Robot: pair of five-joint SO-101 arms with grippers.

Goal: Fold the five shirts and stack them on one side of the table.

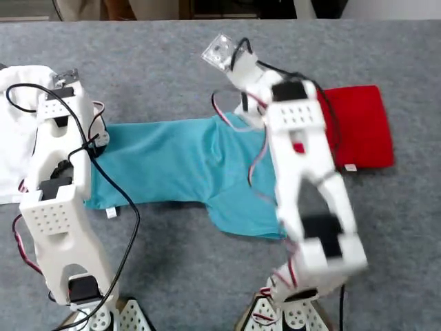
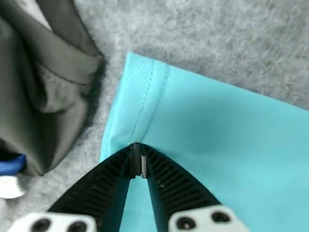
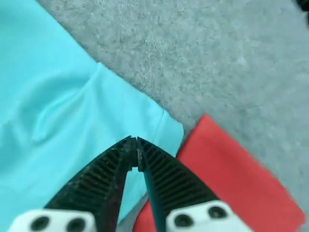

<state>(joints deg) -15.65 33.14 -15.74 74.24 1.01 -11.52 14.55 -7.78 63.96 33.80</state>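
Note:
A teal shirt (image 1: 186, 165) lies spread flat across the middle of the grey table (image 1: 151, 62). My left gripper (image 2: 137, 162) is shut on its hemmed edge (image 2: 145, 96), at the shirt's left end in the high view (image 1: 100, 138). My right gripper (image 3: 135, 147) is shut above the teal cloth (image 3: 58, 121) close to its far right corner, beside a folded red shirt (image 3: 227, 169). The red shirt (image 1: 362, 127) lies flat on the right, partly hidden behind the right arm (image 1: 303, 158).
A white garment (image 1: 17, 124) is heaped at the table's left edge, next to the left arm (image 1: 58, 179). In the left wrist view a shadowed cloth heap (image 2: 43, 87) lies just beyond the teal hem. Cables (image 1: 117, 200) trail over the teal shirt.

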